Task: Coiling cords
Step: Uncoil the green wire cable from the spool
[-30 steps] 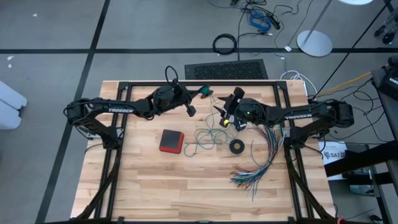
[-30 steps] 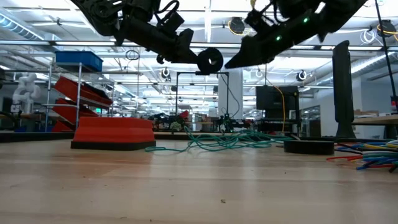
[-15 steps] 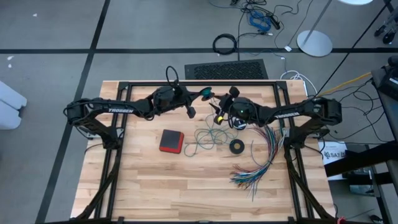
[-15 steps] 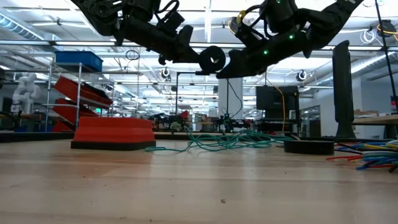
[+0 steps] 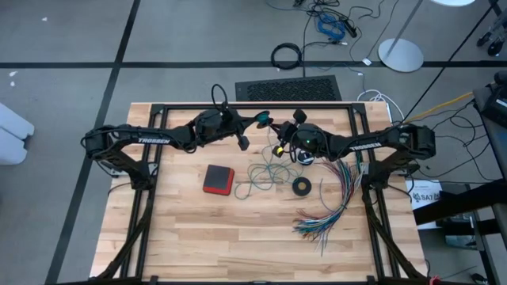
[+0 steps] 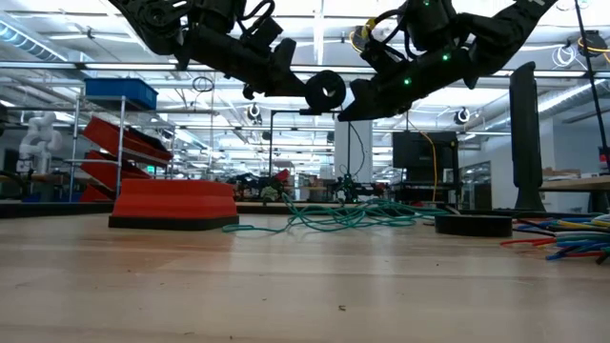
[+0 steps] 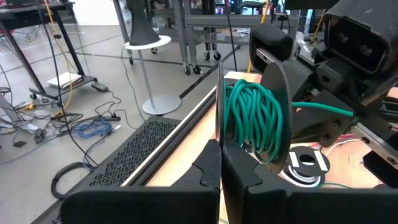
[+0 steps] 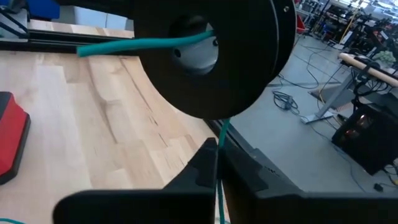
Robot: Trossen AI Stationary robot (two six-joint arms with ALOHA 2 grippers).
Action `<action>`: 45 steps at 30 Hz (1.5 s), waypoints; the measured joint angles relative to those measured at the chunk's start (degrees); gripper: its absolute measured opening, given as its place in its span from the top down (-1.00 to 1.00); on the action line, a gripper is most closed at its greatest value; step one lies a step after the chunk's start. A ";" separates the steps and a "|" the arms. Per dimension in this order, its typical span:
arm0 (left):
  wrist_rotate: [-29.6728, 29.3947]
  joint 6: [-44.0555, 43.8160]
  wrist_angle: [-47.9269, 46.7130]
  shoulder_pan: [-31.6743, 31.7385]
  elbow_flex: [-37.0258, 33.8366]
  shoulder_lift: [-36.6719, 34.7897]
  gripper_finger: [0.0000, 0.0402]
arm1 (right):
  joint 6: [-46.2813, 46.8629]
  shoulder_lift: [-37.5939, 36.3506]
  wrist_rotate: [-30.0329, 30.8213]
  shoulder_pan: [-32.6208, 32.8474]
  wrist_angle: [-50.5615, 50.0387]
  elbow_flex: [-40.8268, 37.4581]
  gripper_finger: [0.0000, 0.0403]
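So both arms are raised above the far half of the table (image 5: 182, 229), meeting near the middle. The left gripper (image 7: 221, 163) is closed, fingers pressed together on the edge of a black spool (image 7: 273, 112), which is held up in the air with teal-green cord (image 7: 252, 121) wound around its core. The right gripper (image 8: 216, 163) is shut too, and the teal-green strand is pinched between its fingers just beside the spool's round face.

From there the cord is seen hanging down to a loose tangle on the wood (image 6: 338, 215), between the red block (image 5: 219, 179) and the black tape ring (image 5: 301, 186). The white cord with its round black-and-white piece (image 7: 306, 163) is lying on the table under the arms, though how it's laid out is hard to make out from above. The fanned bundle of multicoloured wires (image 5: 329, 210) is spread out on the right arm's side.
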 joint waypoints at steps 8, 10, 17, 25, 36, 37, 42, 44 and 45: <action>-1.28 1.49 -1.99 0.00 0.00 0.00 1.00 | 1.55 -3.27 4.46 0.06 0.10 0.00 1.00; -2.70 2.73 -2.96 0.00 0.00 0.00 1.00 | 1.78 -4.87 4.85 0.43 0.15 0.00 1.00; -4.89 3.44 -2.58 0.04 0.00 0.00 1.00 | 3.47 -7.46 -3.80 2.73 3.04 0.02 1.00; -5.79 3.35 1.34 0.11 0.00 2.41 1.00 | 4.59 -2.20 -10.39 5.01 1.69 2.16 1.00; -6.47 2.99 3.66 0.11 0.00 3.15 1.00 | 8.22 0.51 -9.63 3.92 -15.02 4.74 1.00; -6.47 2.99 3.69 0.11 0.00 3.15 1.00 | 8.89 0.39 -8.90 3.35 -16.87 4.74 1.00; -5.89 2.87 3.73 0.11 0.00 3.15 1.00 | 11.86 0.31 -5.56 -0.12 -22.27 4.74 1.00; -5.55 2.86 3.69 0.11 0.00 3.15 1.00 | 12.83 0.31 -4.83 -1.44 -22.78 4.74 1.00; -5.22 2.86 3.64 0.11 0.00 3.15 1.00 | 13.13 0.31 -4.03 -2.00 -22.87 4.74 1.00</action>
